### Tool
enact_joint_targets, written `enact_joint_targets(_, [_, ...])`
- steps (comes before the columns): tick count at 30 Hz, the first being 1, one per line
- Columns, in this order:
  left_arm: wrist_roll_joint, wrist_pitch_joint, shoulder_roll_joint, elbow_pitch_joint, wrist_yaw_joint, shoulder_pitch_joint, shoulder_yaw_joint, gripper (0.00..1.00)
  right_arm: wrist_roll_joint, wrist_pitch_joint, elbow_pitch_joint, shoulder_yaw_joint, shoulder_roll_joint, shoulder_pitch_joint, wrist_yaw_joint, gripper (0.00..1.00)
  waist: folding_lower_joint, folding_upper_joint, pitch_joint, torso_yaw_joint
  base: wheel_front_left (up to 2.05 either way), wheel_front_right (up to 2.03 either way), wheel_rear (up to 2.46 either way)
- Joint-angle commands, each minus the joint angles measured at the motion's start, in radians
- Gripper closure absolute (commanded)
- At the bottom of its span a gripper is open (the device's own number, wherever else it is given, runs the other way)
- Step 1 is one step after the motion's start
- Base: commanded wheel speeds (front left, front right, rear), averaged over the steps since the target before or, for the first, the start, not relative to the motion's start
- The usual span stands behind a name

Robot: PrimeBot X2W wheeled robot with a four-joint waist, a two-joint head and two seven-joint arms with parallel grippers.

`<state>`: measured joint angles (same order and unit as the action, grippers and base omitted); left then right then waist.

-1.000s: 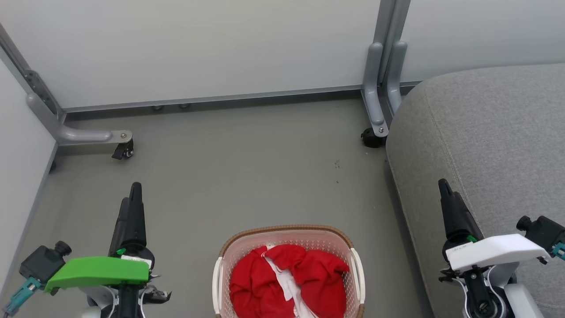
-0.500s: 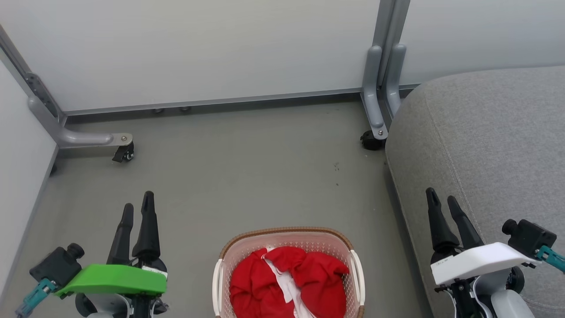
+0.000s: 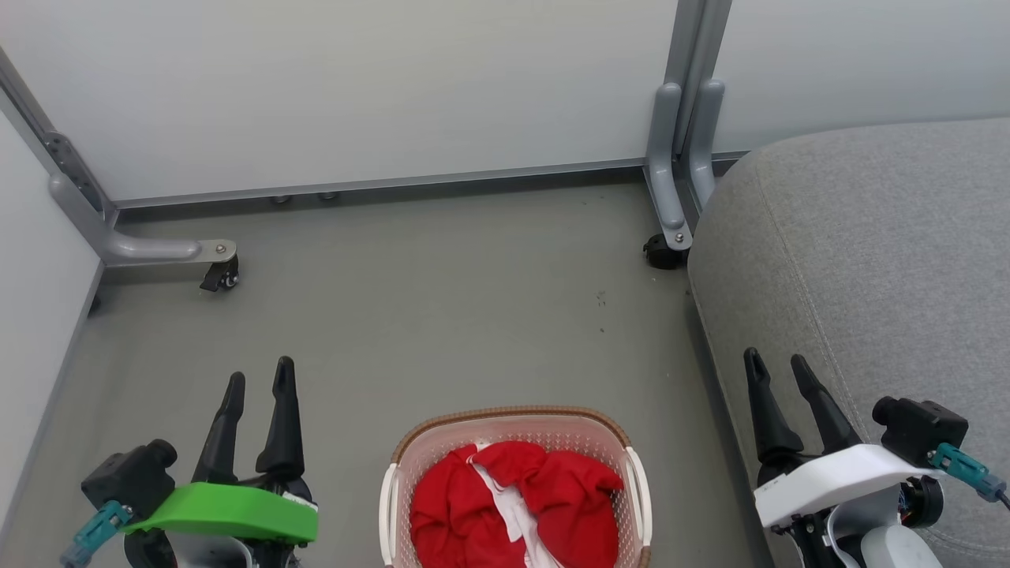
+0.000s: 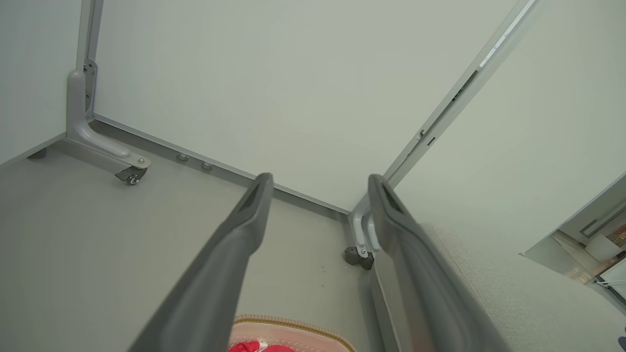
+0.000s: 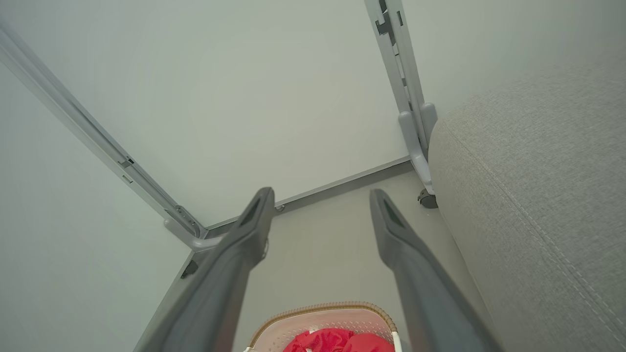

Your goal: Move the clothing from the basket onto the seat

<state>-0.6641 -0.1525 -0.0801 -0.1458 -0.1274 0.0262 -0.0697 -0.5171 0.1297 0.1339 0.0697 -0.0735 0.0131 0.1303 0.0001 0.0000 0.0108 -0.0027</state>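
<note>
The cream basket (image 3: 410,443) with a brown rim stands on the floor at the bottom centre of the head view. Crumpled red clothing (image 3: 568,497) with white trim lies inside it. The grey seat (image 3: 884,260) fills the right side. My left gripper (image 3: 259,375) hovers left of the basket, open and empty. My right gripper (image 3: 777,361) hovers at the seat's front edge, right of the basket, open and empty. In the wrist views the basket rim (image 4: 293,323) (image 5: 323,309) and a bit of the clothing (image 5: 342,341) peek in at the bottom, below my open left gripper (image 4: 317,182) and right gripper (image 5: 320,194).
Pale partition walls stand behind and to the left. Grey metal partition feet with black castors (image 3: 222,276) (image 3: 661,251) rest on the grey floor (image 3: 442,315), which lies open between the basket and the wall.
Both grippers have turned so that both fingers now show side by side. The left one drew lower and rightward, the right one leftward, toward the basket. The basket and clothing stayed put.
</note>
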Motion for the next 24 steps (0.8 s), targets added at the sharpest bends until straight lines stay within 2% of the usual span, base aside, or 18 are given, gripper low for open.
enact_joint_targets(1, [0.034,-0.011,-0.011,0.002,-0.004,-0.008,-0.003,0.00,0.031,0.007,-0.011,0.002,-0.001,-0.004,0.000,0.00,-0.0001,0.0000,0.000,0.000,0.00,0.00,0.00])
enact_joint_targets(24, [0.249,-0.063,0.001,-0.063,-0.004,-0.014,-0.017,0.00,0.231,0.024,-0.021,0.001,0.014,-0.030,0.001,0.00,-0.0001,0.0000,0.002,0.003,0.00,0.00,0.00])
